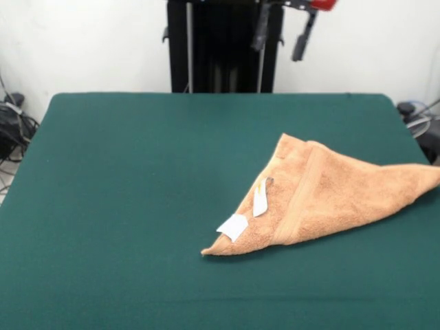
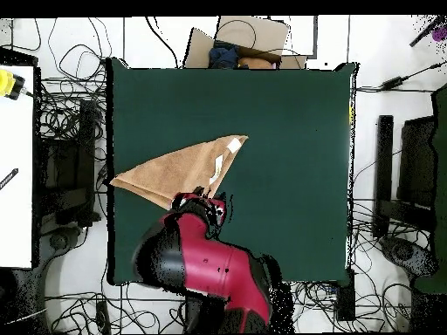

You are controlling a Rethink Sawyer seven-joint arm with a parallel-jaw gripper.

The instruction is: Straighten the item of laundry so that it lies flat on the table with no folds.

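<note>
While the arm (image 2: pixel 209 266) is hanging high above the table (image 1: pixel 124 179), we are seeing the pincer (image 1: pixel 282 34) up at the pedestal (image 1: pixel 220 48), well clear of the cloth, and we can tell that it is open. Below the pincer and toward the camera in the front view, the towel (image 1: pixel 330 196) is lying folded into a rough triangle, one corner reaching the table's edge. Two white tags (image 1: pixel 244 216) are showing on its near corner, and a woven band (image 1: pixel 307 196) is running across the fold.
</note>
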